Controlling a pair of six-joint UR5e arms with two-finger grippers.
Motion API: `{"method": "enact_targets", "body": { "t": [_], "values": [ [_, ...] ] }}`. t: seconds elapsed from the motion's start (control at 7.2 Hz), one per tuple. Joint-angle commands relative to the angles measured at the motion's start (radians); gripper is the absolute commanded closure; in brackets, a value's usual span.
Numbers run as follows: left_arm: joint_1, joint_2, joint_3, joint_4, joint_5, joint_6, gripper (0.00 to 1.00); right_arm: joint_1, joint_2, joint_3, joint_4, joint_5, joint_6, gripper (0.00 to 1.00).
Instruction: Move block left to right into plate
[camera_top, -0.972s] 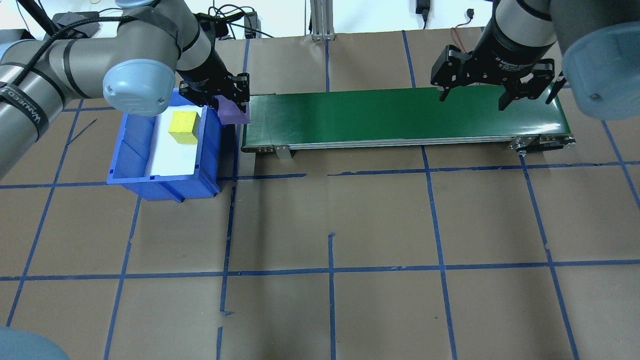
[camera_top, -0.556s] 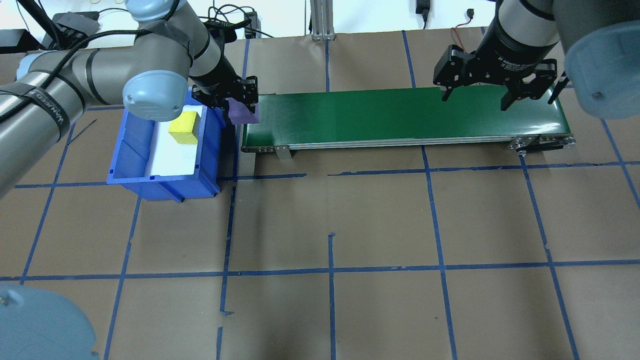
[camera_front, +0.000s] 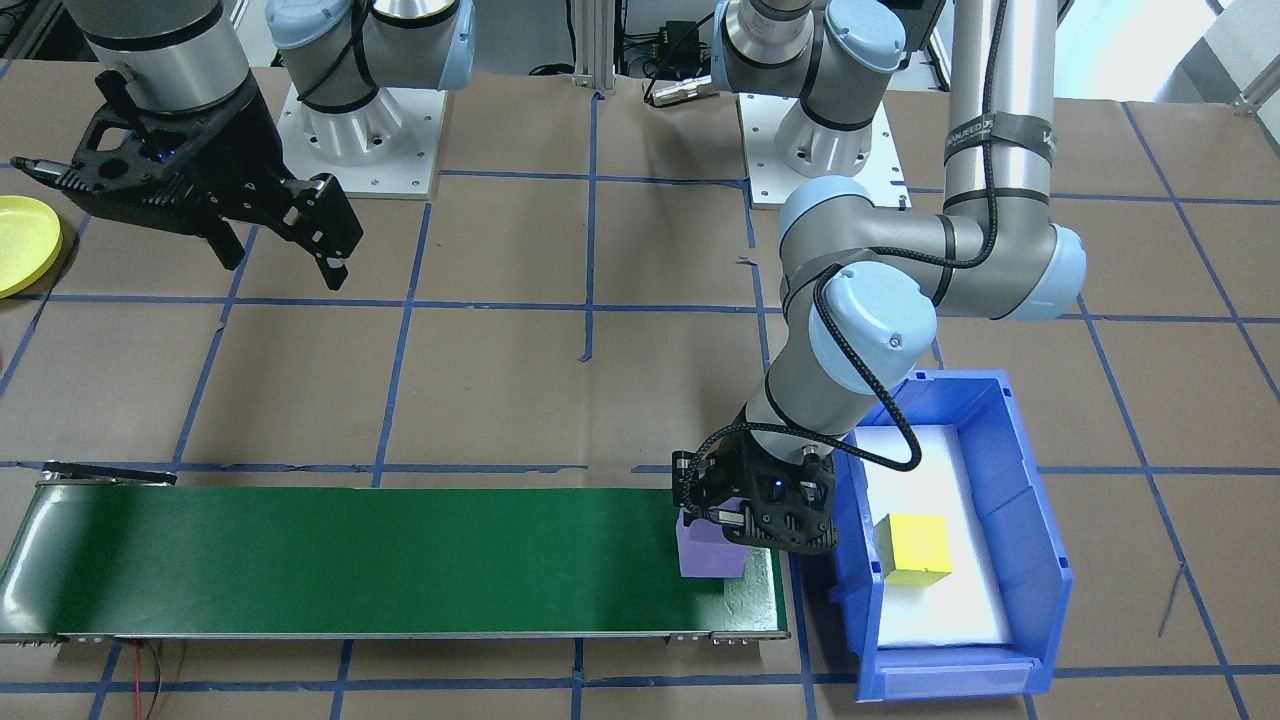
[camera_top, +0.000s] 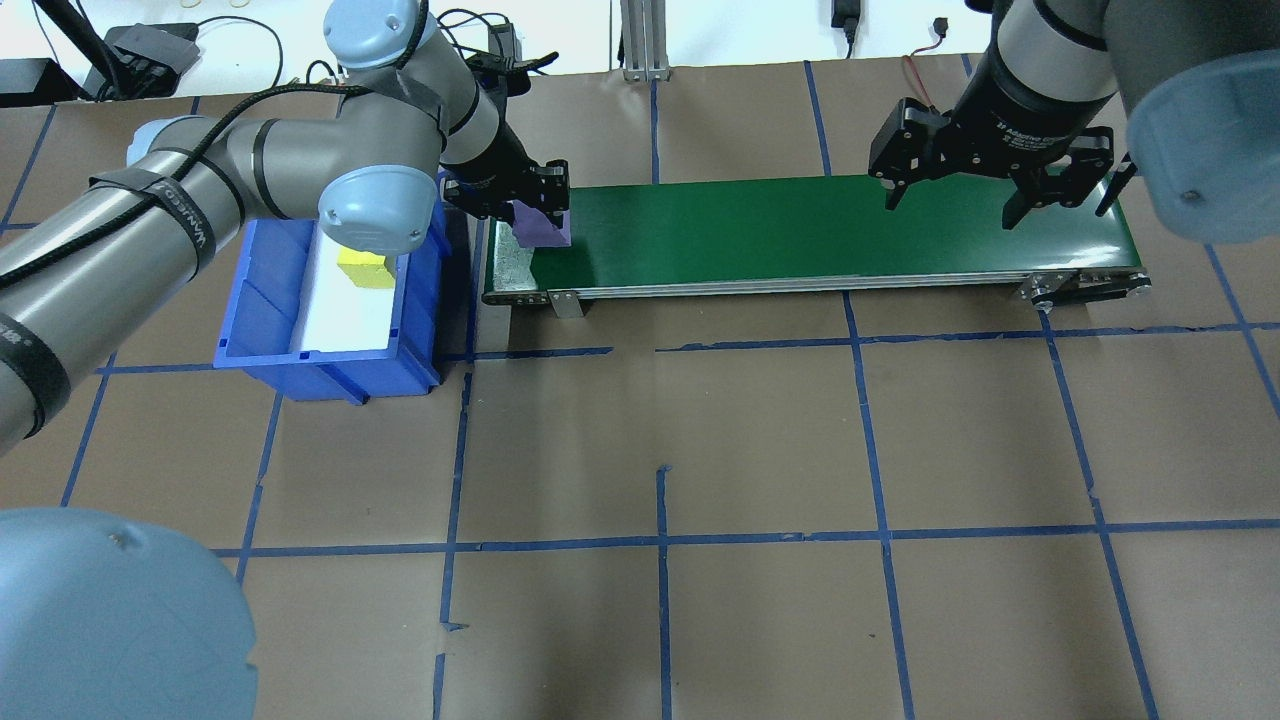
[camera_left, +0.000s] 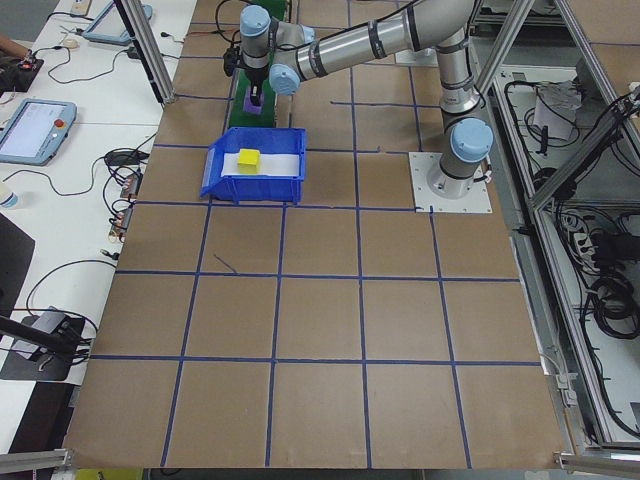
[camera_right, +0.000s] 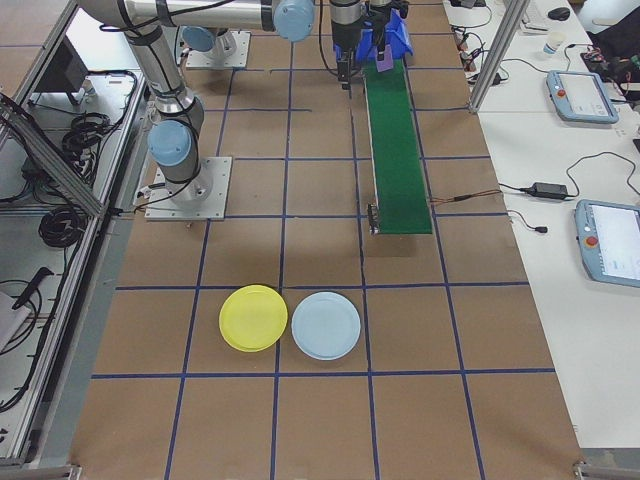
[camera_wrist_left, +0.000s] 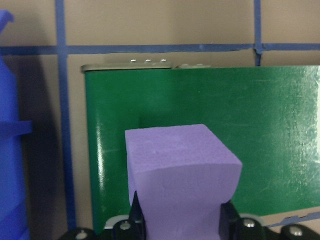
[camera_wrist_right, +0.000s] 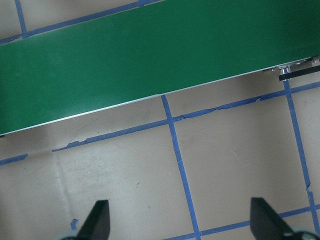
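**Purple block held over the left end of the conveyor**

A long green conveyor belt (camera_top: 800, 230) runs left to right across the far side of a brown papered table (camera_top: 660, 450) marked with blue tape lines. At its left end sits a blue bin (camera_top: 270, 310), just beside the belt. On the white foam lining inside the bin rests one yellow block (camera_front: 912, 548); nothing else shows in it.

The left gripper (camera_front: 752, 505) hangs over the belt's left end with its fingers pressed against the sides of a purple block (camera_front: 708, 550). The left wrist view shows the soft foam bulging between them. The block looks very close to the belt, though I cannot tell whether it touches.

The right gripper (camera_top: 955, 200) waits above the belt's right end, fingers spread wide and holding nothing.

Two plates lie on the table well beyond the belt's right end: the yellow plate (camera_right: 253, 318), which is the goal, and a pale blue plate (camera_right: 326, 325) just beside it. Both appear empty.

The step in hand seems to be setting the block on the belt. To do it well, the arm should lower until the block's flat base rests fully on the green surface, away from the end roller and side edges, then open the fingers gently so the squeezed foam does not spring or tip.
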Motion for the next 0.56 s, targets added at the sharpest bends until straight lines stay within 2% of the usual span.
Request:
{"method": "enact_targets", "body": {
  "t": [0.0,0.28,0.42],
  "values": [
    [-0.005,-0.005,-0.004,0.011,-0.006,-0.005,0.0,0.0,-0.001,0.001,-0.001,0.0,0.0,0.0],
    [-0.008,0.061,-0.016,-0.015,0.0,-0.017,0.0,0.0,-0.001,0.001,-0.001,0.0,0.0,0.0],
    [-0.008,0.125,-0.007,-0.103,0.0,-0.017,0.0,0.0,-0.001,0.001,0.0,0.0,-0.002,0.0]
  ]
}}
